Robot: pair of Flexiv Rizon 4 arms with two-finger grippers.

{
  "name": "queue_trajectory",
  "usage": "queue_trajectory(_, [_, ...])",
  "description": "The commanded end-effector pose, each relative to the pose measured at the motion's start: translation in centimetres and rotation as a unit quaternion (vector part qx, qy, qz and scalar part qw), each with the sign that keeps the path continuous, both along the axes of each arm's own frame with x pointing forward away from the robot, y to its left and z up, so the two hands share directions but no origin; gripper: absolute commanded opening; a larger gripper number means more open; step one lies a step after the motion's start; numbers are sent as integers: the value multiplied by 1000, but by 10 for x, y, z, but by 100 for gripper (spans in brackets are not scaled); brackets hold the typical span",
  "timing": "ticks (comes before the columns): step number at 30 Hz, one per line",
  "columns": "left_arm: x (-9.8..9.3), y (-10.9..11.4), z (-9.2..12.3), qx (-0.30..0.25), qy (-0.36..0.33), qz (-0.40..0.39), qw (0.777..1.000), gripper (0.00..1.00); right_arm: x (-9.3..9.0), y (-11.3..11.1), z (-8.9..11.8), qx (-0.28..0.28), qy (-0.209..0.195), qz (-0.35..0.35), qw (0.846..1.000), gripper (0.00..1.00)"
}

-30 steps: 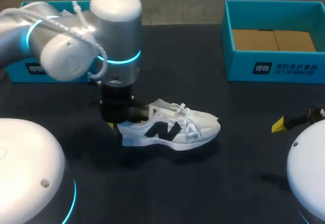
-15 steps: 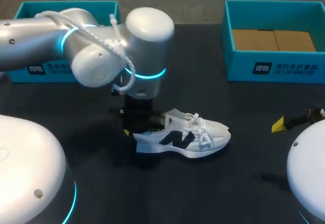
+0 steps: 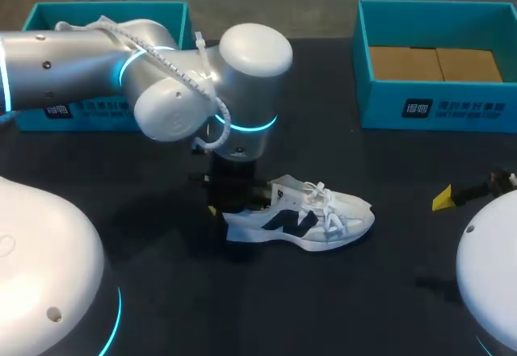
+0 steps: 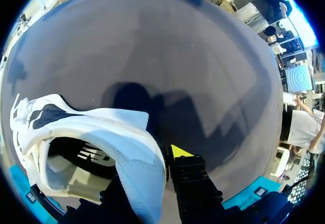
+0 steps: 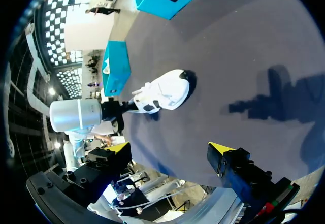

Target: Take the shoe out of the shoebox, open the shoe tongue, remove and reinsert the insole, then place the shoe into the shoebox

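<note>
A white shoe (image 3: 311,218) with a dark side logo and white laces rests on the black table near the middle, toe pointing right. My left gripper (image 3: 230,198) is shut on the shoe's heel (image 4: 137,165); one yellow fingertip (image 4: 177,151) shows outside the heel wall, the other is hidden inside the shoe. The shoe's opening shows a dark interior. My right gripper (image 5: 170,150) stands open at the table's right edge, its fingertip (image 3: 442,198) far from the shoe (image 5: 165,93), nothing between its fingers.
A teal shoebox (image 3: 436,114) with brown cardboard inside stands at the back right. Another teal box (image 3: 48,17) sits at the back left, partly behind my left arm. Black table surface lies between the shoe and the right gripper.
My left arm has carried the shoe to the right and slightly toward the front, still gripping the heel. The right arm has not moved.
</note>
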State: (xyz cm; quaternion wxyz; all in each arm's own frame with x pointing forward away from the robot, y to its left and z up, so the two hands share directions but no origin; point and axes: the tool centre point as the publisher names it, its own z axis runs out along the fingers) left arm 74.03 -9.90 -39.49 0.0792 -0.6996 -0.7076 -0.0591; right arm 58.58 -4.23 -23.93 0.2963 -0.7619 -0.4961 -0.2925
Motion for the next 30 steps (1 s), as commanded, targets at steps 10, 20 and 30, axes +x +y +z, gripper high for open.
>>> queue_trajectory(10, [0, -2, -2, -13, 0, -12, 1000, 0, -2, 1, 1, -2, 0, -2, 1000, 100])
queue_trajectory(20, [-2, 5, -6, -12, 0, -18, 1000, 0, -2, 1, 1, -2, 0, -2, 1000, 100])
queue_trajectory(30, [-7, 10, 9, -40, -8, -20, 999, 100, -2, 1, 1, -2, 0, -2, 1000, 100])
